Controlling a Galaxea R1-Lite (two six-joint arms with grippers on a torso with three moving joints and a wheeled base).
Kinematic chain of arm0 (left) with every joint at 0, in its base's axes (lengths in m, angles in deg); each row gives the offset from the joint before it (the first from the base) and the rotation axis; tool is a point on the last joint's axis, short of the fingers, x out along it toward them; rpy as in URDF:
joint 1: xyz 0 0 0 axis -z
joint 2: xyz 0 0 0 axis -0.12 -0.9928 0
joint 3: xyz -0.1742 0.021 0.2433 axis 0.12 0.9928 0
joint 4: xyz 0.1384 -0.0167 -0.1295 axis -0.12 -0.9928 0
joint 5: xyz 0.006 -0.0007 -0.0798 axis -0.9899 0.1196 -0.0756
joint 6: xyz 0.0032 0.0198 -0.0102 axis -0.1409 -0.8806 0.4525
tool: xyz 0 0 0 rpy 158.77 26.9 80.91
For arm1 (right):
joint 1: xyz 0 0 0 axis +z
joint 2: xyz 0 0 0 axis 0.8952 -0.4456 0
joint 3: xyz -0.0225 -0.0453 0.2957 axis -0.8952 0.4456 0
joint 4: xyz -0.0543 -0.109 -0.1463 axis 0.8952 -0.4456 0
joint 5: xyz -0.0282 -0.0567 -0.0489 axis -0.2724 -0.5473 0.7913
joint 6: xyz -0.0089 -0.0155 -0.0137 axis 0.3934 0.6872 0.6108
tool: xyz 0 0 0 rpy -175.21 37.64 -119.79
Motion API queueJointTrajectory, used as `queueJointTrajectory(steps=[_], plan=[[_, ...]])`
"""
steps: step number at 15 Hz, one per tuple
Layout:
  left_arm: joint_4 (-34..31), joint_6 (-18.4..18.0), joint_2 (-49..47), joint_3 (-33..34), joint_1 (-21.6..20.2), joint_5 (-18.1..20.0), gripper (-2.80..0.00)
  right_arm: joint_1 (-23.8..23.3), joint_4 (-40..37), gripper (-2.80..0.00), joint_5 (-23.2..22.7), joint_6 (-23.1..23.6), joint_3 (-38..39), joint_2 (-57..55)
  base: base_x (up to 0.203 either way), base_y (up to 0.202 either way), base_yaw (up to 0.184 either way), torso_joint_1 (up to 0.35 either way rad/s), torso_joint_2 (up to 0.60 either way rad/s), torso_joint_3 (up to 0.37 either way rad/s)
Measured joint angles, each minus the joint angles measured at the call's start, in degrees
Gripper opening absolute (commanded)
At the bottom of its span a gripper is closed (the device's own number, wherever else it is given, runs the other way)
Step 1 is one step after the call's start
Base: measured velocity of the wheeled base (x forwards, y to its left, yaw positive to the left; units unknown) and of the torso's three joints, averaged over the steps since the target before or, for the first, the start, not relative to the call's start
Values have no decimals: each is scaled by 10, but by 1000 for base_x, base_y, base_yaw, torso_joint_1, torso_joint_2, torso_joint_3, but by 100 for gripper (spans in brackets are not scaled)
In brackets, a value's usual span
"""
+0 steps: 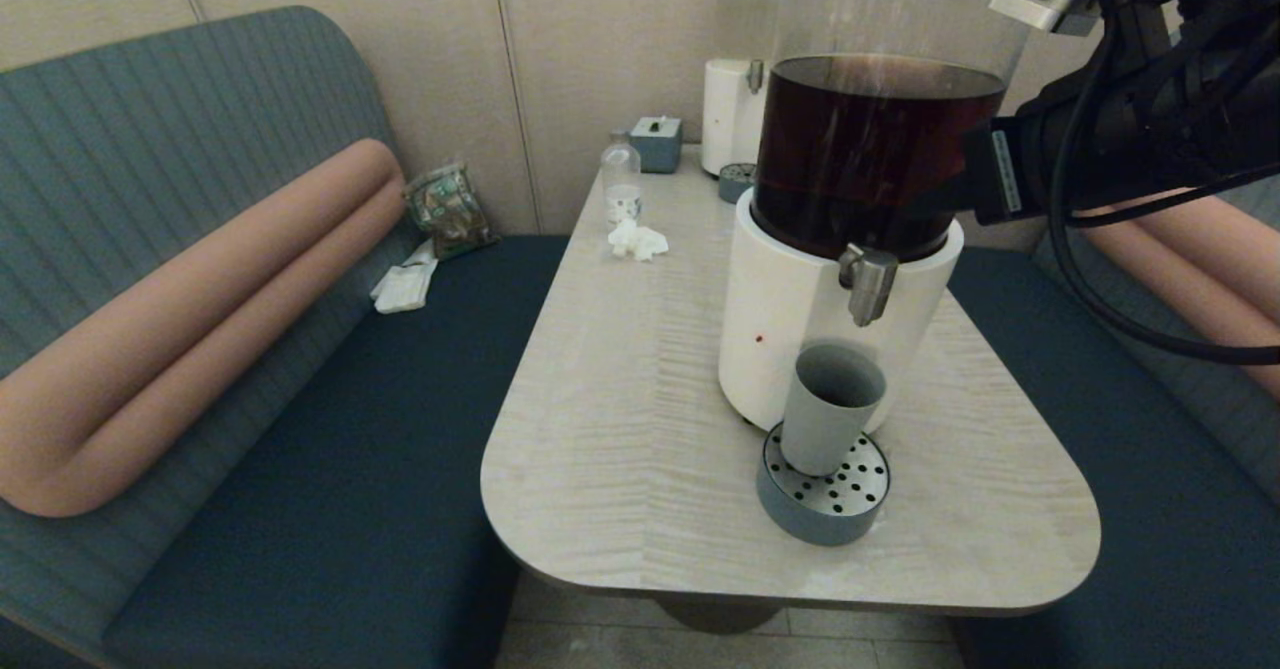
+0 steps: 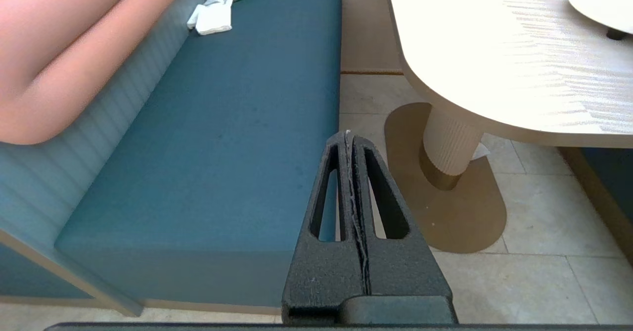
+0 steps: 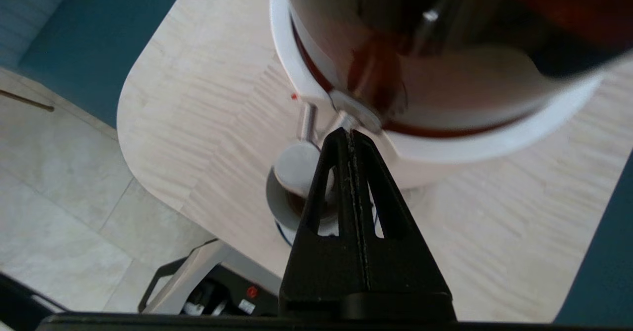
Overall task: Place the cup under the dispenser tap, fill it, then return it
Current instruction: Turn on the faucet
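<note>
Grey-blue cup on drip tray under dispenser tap, fill step; right gripper, jaws together, at tap—press next; left gripper parked, jaws together.

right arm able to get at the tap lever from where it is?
Probably yes. The right gripper, fingers shut, hangs above the tap with nothing between them; the cup stands lower, on the drip tray.
</note>
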Motion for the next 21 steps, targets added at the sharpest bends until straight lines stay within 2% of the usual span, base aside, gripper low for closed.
queueJointTrajectory(steps=[3, 21], plan=[[0, 0, 0, 0, 0, 0, -280, 7, 12, -280, 22, 1, 0, -12, 0, 0, 0, 0, 0, 0], [0, 0, 0, 0, 0, 0, -280, 9, 22, -280, 21, 4, 3, -51, 0, 0, 0, 0, 0, 0]])
